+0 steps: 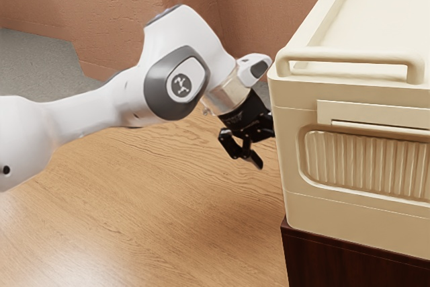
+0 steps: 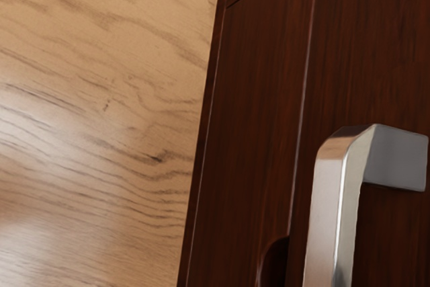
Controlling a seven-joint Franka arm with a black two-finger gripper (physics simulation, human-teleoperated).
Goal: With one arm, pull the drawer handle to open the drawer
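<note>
You cannot tell how wide the pincer (image 1: 254,156) is open, or if it holds something. The metal handle (image 2: 327,216) stands out from the dark wooden drawer front (image 2: 376,58); centre on its bar, grip firmly, then pull straight outward

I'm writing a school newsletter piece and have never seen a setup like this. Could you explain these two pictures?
The white jointed machine is a robot arm, ending in a black gripper, its "hand". Everything here is computer-simulated.

The exterior view is taken from beside the arm. A cream box with a rail along its top edge stands on a dark wooden cabinet, above a wood-grain floor.

The wrist view comes from a camera on the arm's hand. It looks at dark wood and a shiny metal handle, probably the one to be pulled. I can't make out anything held.
</note>
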